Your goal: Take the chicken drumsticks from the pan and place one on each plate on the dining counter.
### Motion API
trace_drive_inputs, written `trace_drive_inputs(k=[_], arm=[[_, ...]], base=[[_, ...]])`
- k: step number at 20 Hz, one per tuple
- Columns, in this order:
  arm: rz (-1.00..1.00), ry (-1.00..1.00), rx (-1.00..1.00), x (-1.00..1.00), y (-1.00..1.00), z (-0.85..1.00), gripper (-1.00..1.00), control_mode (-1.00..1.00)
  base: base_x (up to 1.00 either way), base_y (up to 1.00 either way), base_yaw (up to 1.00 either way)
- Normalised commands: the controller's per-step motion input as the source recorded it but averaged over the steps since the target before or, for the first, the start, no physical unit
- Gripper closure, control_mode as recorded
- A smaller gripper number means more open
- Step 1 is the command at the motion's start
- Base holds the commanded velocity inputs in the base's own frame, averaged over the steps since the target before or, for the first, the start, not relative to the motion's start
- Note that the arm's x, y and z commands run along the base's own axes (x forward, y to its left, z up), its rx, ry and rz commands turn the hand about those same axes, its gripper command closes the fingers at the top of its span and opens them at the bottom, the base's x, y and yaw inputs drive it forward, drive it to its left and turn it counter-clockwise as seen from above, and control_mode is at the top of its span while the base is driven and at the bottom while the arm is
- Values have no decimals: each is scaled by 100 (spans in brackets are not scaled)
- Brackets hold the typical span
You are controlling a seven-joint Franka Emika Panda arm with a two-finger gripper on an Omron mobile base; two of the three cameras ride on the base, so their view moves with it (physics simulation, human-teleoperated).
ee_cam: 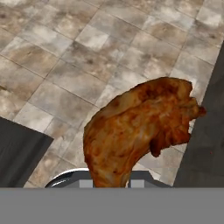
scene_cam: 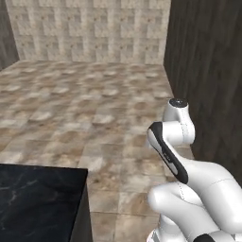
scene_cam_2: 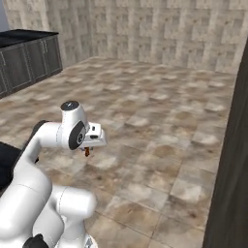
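Observation:
My gripper point(scene_cam_2: 88, 147) is shut on one chicken drumstick point(ee_cam: 135, 131), an orange-brown club of meat that fills the middle of the hand view. From the right base camera the drumstick point(scene_cam_2: 87, 152) is a small brown piece hanging under the hand, high above the tiled floor. A corner of the black marble dining counter point(scene_cam: 38, 198) lies at the lower left, left of the arm; its edge also shows as the dark counter slab point(ee_cam: 17, 153) in the hand view. The pan and the plates are out of view.
A tall dark wood panel point(scene_cam: 208, 71) stands close on the arm's right, also seen as the dark panel point(scene_cam_2: 232, 169). Dark cabinets point(scene_cam_2: 29, 58) line the far left wall. Open beige tiled floor point(scene_cam_2: 160, 111) spreads ahead to a tiled back wall.

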Motion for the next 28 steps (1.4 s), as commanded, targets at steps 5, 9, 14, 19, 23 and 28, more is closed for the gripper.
trace_drive_inputs(k=[5, 9, 14, 19, 23, 28], arm=[[0, 0, 0, 0, 0, 0, 100, 100], [0, 0, 0, 0, 0, 0, 100, 100], [0, 0, 0, 0, 0, 0, 100, 100], [0, 0, 0, 0, 0, 0, 100, 100], [0, 0, 0, 0, 0, 0, 100, 100], [0, 0, 0, 0, 0, 0, 100, 100]], base=[[91, -27, 32], [90, -25, 35], [89, -23, 39], [88, -19, 43], [87, -15, 49], [86, -12, 52]])
